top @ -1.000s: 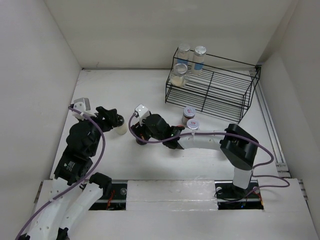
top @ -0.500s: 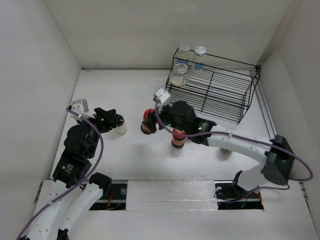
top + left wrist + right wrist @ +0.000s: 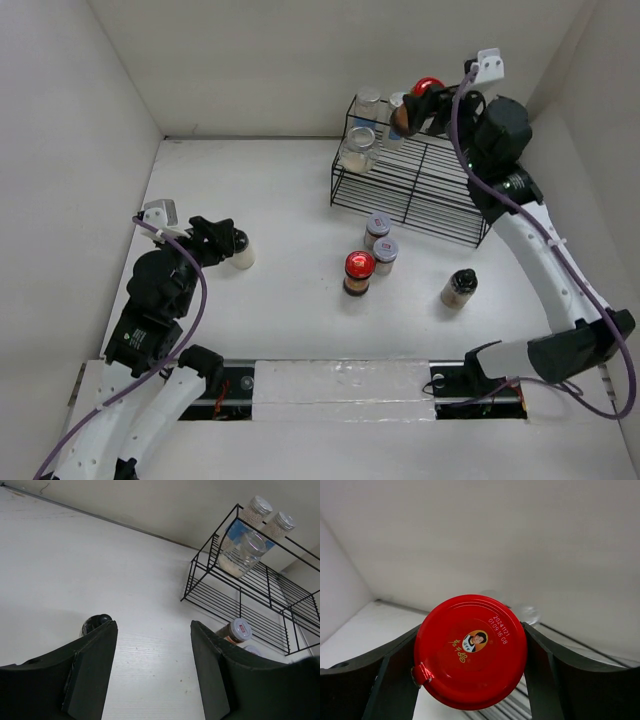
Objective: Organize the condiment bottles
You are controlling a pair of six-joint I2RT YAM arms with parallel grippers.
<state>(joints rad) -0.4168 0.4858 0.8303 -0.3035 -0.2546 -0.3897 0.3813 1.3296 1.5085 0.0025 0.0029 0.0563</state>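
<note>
The right fingers (image 3: 544, 680), dark and matte, were clamped on opposite sides of a red-lidded jar (image 3: 470, 657). Its round, glossy lid carried a small printed portrait and a date code. In the top view we saw this jar held at the upper rear of the black wire rack (image 3: 420, 190). We could not tell whether it touched the wire.

The left fingers (image 3: 92, 670), flat-faced and dull black, stood wide apart and held nothing. A black-lidded jar (image 3: 241, 258) with pale contents stood on the white, faintly grained tabletop (image 3: 250, 180), well below them.

Three clear glass jars (image 3: 243, 555) with pale contents occupied the left end of the rack's top shelf, the two rear ones with ribbed silver lids.

In front of the rack, a second red-lidded jar (image 3: 359, 270) stood upright just beside two silver-lidded jars (image 3: 378, 228). A dark-capped jar (image 3: 459, 288) stood apart to their right.
</note>
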